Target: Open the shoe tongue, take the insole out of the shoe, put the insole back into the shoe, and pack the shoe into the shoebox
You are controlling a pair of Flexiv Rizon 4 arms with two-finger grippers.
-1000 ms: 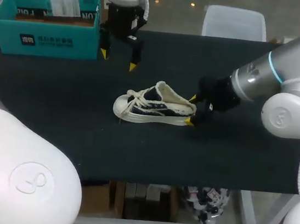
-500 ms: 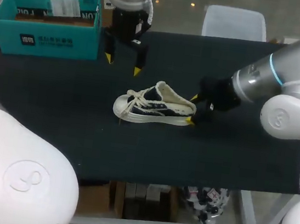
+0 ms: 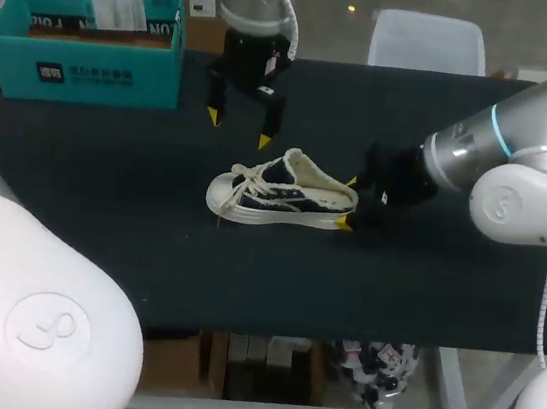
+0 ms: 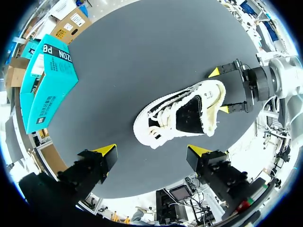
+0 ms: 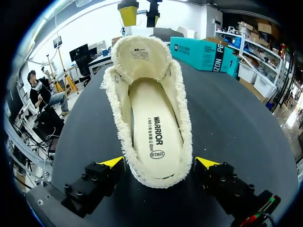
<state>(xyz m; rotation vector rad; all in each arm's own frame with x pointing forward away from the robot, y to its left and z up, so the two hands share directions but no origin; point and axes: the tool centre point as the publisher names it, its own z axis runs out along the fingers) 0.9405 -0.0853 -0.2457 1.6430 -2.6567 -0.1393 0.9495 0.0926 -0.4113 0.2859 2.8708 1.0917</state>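
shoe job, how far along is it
The tongue looks lifted open. The insole lies inside the shoe; whether it was already taken out once, I cannot tell. In hand: the right gripper straddles the heel, open; the left gripper hovers open above. Left: packing the shoe into the shoebox.

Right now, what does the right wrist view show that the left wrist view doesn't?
Only the right wrist view shows the cream insole lying inside. Only the left wrist view shows the laces and the white toe cap. Both show the shoe, the teal shoebox, the open right claw straddling the heel, and the open left claw.
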